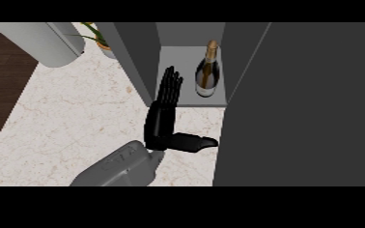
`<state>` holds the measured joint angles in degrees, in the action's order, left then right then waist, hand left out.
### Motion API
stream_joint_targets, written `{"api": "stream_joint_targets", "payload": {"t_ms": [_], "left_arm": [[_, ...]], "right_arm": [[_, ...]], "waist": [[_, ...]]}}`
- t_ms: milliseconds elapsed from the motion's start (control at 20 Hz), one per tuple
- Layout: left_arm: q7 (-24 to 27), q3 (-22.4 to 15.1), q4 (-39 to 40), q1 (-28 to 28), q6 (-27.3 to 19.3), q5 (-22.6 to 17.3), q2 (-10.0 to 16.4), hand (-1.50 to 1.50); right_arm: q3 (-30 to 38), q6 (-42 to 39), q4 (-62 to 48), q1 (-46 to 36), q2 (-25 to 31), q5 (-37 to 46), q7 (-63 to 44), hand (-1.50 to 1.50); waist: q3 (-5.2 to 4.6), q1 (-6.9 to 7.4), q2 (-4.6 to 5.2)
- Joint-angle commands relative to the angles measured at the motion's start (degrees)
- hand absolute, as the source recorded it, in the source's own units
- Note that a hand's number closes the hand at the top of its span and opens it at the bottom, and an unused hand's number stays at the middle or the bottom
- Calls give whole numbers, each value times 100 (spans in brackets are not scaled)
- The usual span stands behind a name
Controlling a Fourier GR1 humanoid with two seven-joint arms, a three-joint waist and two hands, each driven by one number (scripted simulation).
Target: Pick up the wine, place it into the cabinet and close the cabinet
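Black left hand [162, 121] on grey forearm [121, 166], entering from lower edge; fingers [170, 84] straight, together, pointing away; thumb [196, 141] splayed to the right.

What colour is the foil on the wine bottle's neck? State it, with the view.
Gold foil on the dark glass wine bottle; best in the head view.

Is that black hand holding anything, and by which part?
Nothing is held. The left robot hand is open, fingers straight, apart from the wine bottle already inside the cabinet.
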<state>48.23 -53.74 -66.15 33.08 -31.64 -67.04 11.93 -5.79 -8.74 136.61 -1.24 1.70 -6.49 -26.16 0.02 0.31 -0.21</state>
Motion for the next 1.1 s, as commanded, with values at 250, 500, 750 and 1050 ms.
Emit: {"api": "stream_joint_targets", "payload": {"t_ms": [250,500,750,1050], "left_arm": [[-275,-91,-1835,-1169,381,641,1230,-150],[-590,223,-2461,-1417,1102,647,2236,150],[-583,377,-3230,-2120,1149,715,2595,150],[-387,852,-3960,-3031,1689,548,3707,150]], "right_arm": [[9,-454,3,-128,354,-551,-274,150],[111,-1079,355,109,787,-881,-95,150],[-311,-1202,826,393,785,-1263,-533,150],[-1228,-977,874,186,440,-1184,-917,150]], "waist": [[0,47,-7],[2,17,-5],[-1,-20,-4],[-7,76,-14]]}}
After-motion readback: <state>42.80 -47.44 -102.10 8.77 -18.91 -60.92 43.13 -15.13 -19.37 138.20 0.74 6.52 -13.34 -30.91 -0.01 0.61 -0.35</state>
